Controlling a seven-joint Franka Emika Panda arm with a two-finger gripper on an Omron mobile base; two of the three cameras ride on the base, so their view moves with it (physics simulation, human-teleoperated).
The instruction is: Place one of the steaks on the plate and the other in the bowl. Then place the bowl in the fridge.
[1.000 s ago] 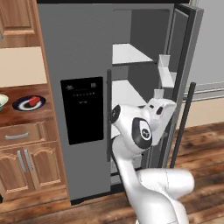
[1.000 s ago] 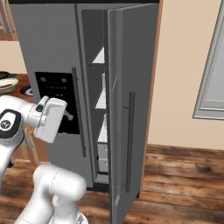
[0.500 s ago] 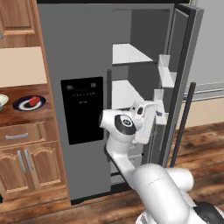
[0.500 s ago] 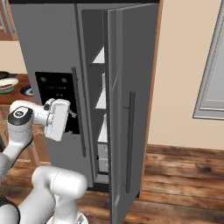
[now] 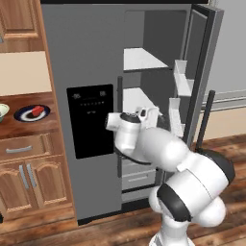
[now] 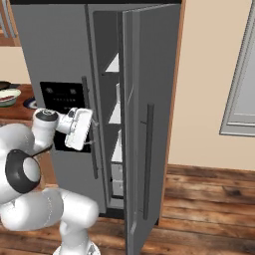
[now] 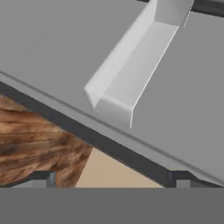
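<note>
Tall grey side-by-side fridge (image 5: 96, 72) stands open mid-frame; two-finger gripper (image 7: 113, 179) spread wide, empty, facing its door bin (image 7: 127, 74).

A wooden cabinet (image 5: 29, 173) with two doors and a drawer (image 5: 21, 149) stands left of the big grey appliance. The floor (image 6: 209, 209) is dark wooden planks. A grey-framed window (image 6: 241, 79) is on the beige wall (image 6: 199, 74).

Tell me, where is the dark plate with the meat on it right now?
In the left base view the plate sits on the wooden counter left of the fridge, holding a steak, with the pale bowl just beside it.
</note>
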